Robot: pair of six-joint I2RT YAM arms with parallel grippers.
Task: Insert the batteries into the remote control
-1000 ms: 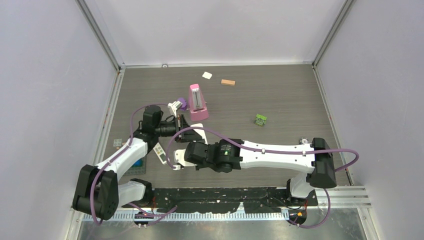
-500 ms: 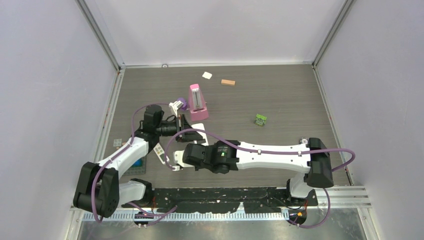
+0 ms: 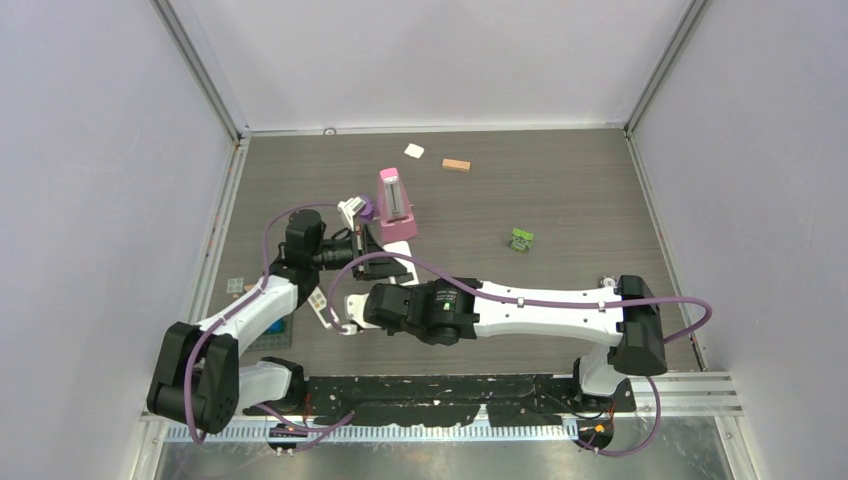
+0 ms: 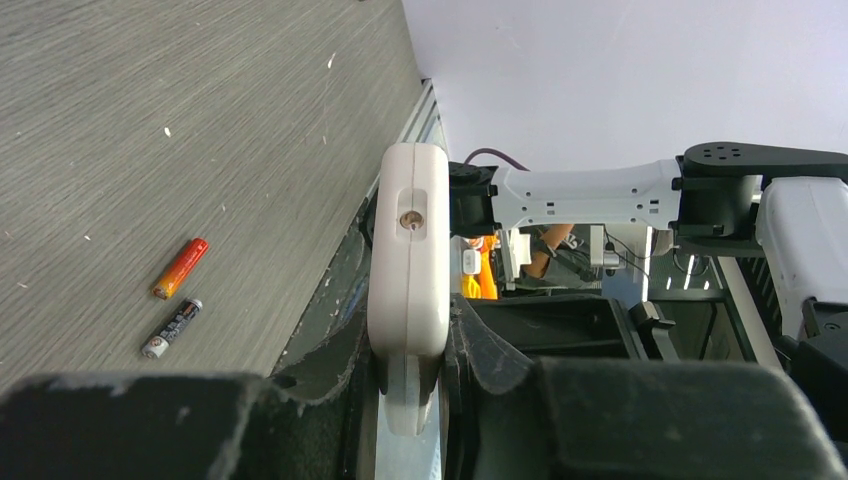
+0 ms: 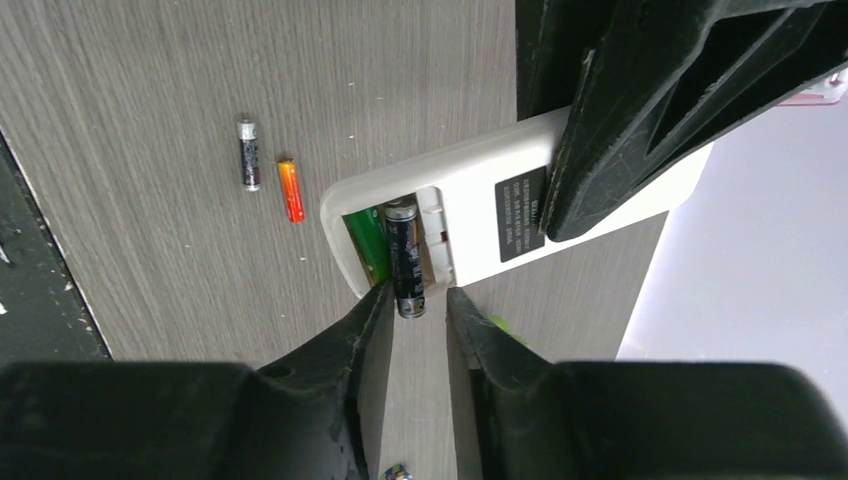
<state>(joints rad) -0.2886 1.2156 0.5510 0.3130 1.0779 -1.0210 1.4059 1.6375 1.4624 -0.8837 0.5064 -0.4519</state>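
Batteries (image 5: 290,189) loose beside clamped remote (image 5: 470,200)

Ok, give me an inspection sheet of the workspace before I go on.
Surface: dark grey wood-grain table, a few pale specks.
Job's things: white plastic remote control, compartment open; green battery inside; black battery partly in; red-orange battery and second black battery loose on the table.
Clutter: pink metronome-shaped object, tan wooden block, small green cube, slim white second remote.
End effectors: left end effector clamped on the remote control; right end effector straddles the black battery's end, grip unclear.
Cables: purple cable looping over the arms.
Surroundings: pale walls, metal frame posts.
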